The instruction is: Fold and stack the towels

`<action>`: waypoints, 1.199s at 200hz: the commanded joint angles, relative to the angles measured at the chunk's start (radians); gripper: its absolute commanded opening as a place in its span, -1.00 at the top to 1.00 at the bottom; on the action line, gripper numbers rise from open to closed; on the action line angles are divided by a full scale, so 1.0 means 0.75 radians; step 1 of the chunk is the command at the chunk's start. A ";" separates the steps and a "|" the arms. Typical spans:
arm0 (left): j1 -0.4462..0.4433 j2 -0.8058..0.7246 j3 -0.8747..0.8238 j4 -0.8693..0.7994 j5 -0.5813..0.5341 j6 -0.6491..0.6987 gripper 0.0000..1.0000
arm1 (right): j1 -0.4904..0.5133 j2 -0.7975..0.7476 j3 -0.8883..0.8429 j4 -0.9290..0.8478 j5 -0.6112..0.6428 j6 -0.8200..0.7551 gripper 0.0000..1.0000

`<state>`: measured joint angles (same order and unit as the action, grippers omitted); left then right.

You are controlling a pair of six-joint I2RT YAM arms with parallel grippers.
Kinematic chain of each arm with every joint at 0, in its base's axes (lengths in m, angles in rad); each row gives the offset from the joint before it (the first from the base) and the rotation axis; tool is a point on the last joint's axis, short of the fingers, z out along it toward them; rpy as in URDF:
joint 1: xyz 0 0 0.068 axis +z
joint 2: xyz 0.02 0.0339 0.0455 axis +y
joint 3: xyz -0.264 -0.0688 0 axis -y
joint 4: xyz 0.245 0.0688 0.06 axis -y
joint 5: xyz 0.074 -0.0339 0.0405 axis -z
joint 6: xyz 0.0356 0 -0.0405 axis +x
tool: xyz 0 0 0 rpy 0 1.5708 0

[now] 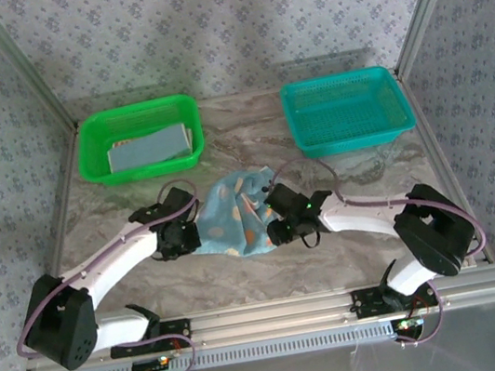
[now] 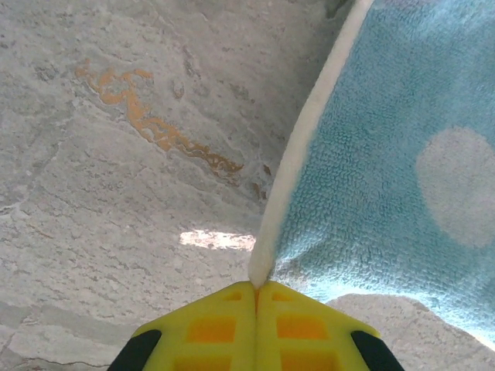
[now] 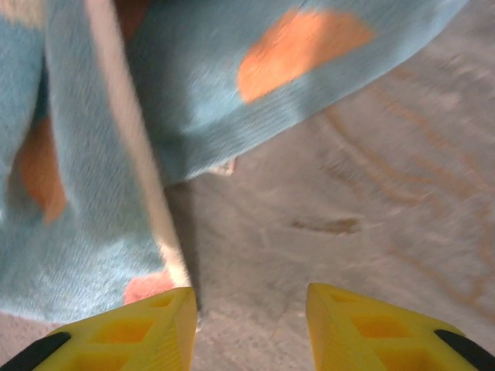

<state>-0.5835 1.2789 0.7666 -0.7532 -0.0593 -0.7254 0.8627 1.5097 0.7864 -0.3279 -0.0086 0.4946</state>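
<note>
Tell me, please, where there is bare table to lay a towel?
Bare table lies between the green basket and teal basket, and between the spotted towel and the near rail. Crowded: the middle, where the left gripper pinches that towel, right gripper beside it.

Fluffy terry towel (image 2: 387, 193); matt stone-look table (image 2: 116, 193)

White-shelled arms (image 1: 112, 254) with black joints (image 1: 62, 323), lilac cables (image 1: 99, 257) and yellow, grid-recessed jaws edged black.

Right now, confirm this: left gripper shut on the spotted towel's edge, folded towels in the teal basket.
Wrong basket: the folded towels lie in the green basket, as the top view shows. The left gripper is shut on the edge of the spotted towel.
</note>
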 commanded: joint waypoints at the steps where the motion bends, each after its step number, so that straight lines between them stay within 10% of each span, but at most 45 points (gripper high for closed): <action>1: 0.001 0.003 0.013 -0.046 0.032 0.033 1.00 | 0.044 -0.033 -0.043 0.075 0.005 0.087 0.21; 134: -0.002 0.010 -0.011 -0.008 0.079 0.023 1.00 | 0.127 0.082 -0.091 0.136 0.023 0.117 0.34; 163: -0.001 0.011 -0.002 -0.009 0.085 0.021 1.00 | 0.133 0.067 -0.084 0.121 0.033 0.122 1.00; 240: 0.056 -0.081 0.401 -0.156 0.129 0.013 1.00 | -0.047 -0.318 0.167 -0.140 0.138 0.003 1.00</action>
<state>-0.5705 1.2663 0.9215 -0.8207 0.0143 -0.7166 0.8955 1.3678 0.8089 -0.3637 0.0540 0.5568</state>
